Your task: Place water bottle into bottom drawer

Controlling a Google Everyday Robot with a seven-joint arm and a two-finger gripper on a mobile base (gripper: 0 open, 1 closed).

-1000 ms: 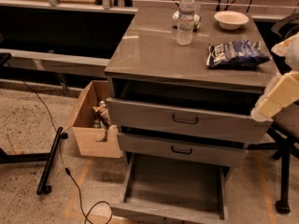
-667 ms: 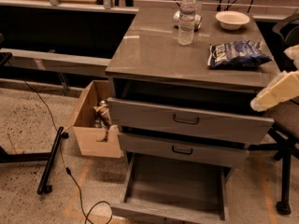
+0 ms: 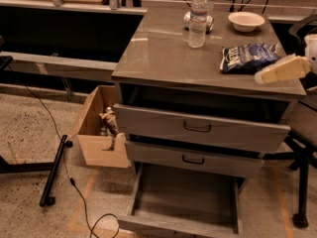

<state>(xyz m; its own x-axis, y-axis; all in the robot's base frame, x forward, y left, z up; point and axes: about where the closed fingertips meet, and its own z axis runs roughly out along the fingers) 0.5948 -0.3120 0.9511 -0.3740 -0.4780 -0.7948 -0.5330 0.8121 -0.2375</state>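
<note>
The water bottle (image 3: 197, 21) stands upright at the back of the grey cabinet top (image 3: 163, 58), clear with a white cap. The bottom drawer (image 3: 148, 202) is pulled far out at floor level, and its flat grey floor shows nothing in it. My gripper (image 3: 281, 69), cream-coloured, comes in from the right edge and hovers over the cabinet top's front right corner. It is next to the blue snack bag (image 3: 247, 57) and well to the right of the bottle and nearer the front.
A white bowl (image 3: 246, 20) sits at the back right, and a can (image 3: 210, 23) is partly hidden behind the bottle. The top drawer (image 3: 198, 128) and middle drawer (image 3: 193, 158) are partly out. An open cardboard box (image 3: 96, 135) and cables lie on the floor to the left.
My gripper has moved slightly left, from beside the top drawer's right end to above the cabinet top's front right corner. The bottle and drawers have not moved.
</note>
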